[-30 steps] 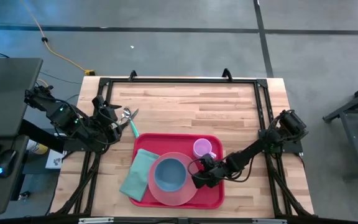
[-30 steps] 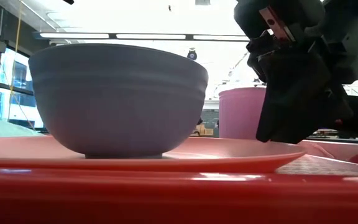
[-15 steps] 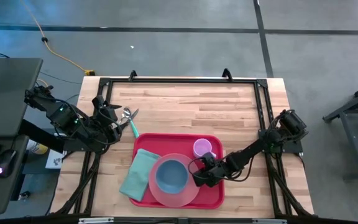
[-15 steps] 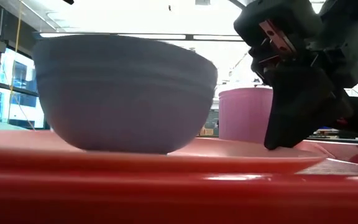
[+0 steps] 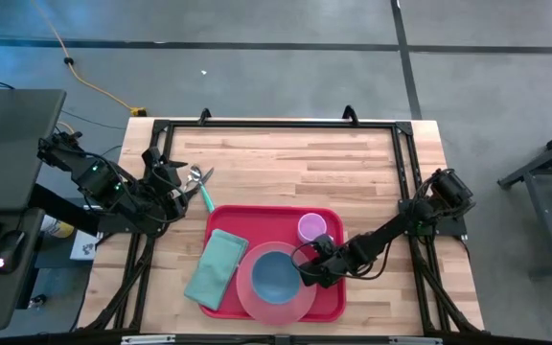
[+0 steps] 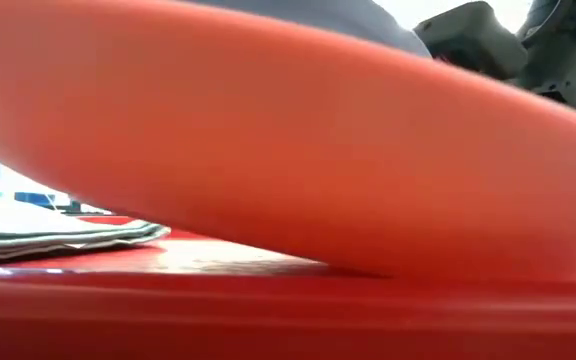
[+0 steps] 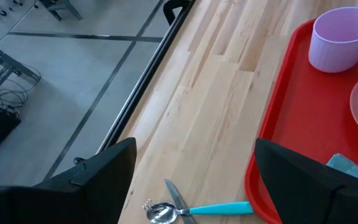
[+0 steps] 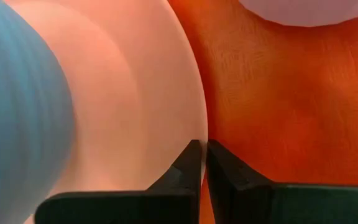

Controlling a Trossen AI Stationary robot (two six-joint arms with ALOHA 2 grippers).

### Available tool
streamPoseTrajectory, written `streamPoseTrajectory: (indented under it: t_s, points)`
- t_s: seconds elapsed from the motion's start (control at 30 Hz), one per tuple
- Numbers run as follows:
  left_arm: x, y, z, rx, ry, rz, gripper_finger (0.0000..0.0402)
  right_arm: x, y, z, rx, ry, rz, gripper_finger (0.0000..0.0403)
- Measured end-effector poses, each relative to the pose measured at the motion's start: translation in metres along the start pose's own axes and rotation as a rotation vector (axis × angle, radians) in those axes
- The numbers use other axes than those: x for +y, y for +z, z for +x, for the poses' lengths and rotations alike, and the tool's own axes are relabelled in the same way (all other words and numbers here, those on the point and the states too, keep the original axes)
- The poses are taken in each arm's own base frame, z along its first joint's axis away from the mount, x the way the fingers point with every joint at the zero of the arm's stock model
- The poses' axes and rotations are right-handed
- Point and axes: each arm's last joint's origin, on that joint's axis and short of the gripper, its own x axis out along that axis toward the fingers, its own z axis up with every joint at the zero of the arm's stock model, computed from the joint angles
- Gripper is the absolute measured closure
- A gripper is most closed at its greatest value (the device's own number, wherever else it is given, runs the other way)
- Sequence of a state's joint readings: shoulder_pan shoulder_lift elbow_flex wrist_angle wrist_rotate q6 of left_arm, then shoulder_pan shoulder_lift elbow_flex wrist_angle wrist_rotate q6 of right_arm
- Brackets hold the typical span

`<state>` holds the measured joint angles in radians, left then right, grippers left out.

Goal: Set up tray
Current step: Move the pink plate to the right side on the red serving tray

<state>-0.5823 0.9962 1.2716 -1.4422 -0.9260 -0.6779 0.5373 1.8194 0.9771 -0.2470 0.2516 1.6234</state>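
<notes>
The red tray [image 5: 333, 216] lies on the wooden table. On it are a pink plate [image 5: 249, 295] carrying a blue bowl [image 5: 276, 275], a pink cup [image 5: 312, 228] and a folded green napkin [image 5: 214, 268]. The plate's near edge reaches over the tray's near rim. In the low view its underside [image 6: 268, 130] slants across the picture. My right gripper [image 5: 305, 273] is at the plate's right rim, shut. My left gripper [image 5: 175, 187] is open above the table left of the tray, near teal-handled cutlery [image 7: 191, 210]. My right gripper [image 8: 202, 155] has the plate's right rim [image 8: 199, 127] at the narrow slit between its two fingertips, one finger [image 8: 188, 163] over the plate and the other over the tray floor [image 8: 272, 93]. The fingers come from above and the right, slanting down. The plate sits tilted, and its near edge is raised.
The cutlery [image 5: 199, 184] lies on bare wood left of the tray's far corner. A black frame [image 5: 276, 125] runs round the table edges. The wooden top beyond the tray is bare. A desk with a keyboard and mouse stands off the table's left.
My right gripper has moved a little to the right and has taken the plate and bowl along the tray. The plate has gone from flat on the tray floor to tilted over the near rim, and now fills the low view.
</notes>
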Motion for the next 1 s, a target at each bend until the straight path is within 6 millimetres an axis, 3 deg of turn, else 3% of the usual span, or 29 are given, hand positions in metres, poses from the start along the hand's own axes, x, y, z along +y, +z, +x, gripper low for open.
streamPoseTrajectory:
  t_s: [0.17,0.5,1.0]
  points:
    - [0.000,0.000,0.000,0.000,0.000,0.000,0.0041,0.001,0.002,-0.006,-0.016,0.004,0.001,0.0403]
    - [0.000,0.000,0.000,-0.001,0.000,-0.001,0.0041,-0.006,0.019,-0.045,-0.077,-0.077,-0.022,0.0402]
    - [0.000,0.000,0.000,-0.001,-0.002,-0.002,0.0041,-0.012,0.017,-0.049,-0.020,-0.137,-0.028,0.0402]
